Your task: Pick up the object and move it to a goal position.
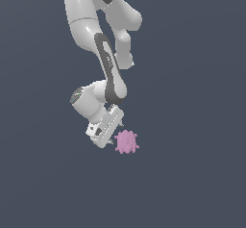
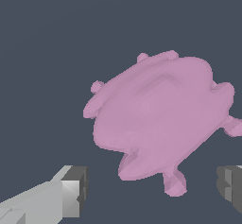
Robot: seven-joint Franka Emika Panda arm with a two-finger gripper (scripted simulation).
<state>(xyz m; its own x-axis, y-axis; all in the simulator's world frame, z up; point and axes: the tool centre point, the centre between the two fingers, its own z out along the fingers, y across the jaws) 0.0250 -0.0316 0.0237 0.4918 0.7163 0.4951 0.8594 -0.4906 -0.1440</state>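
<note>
The object (image 1: pixel 127 141) is a small pink-mauve blob with stubby knobs around its edge. It lies on the dark grey ground just to the exterior view's right of my white gripper (image 1: pixel 117 133). In the wrist view the object (image 2: pixel 158 116) fills the middle, close ahead of the gripper (image 2: pixel 153 190). Both fingertips (image 2: pixel 74 192) stand wide apart, one on each side of the blob's near edge. The gripper is open and nothing is held; I see a gap between each fingertip and the object.
The white arm (image 1: pixel 103 44) reaches down from the top of the exterior view, bent at the wrist above the object. A plain dark grey surface (image 1: pixel 192 183) lies all around. No goal marker shows.
</note>
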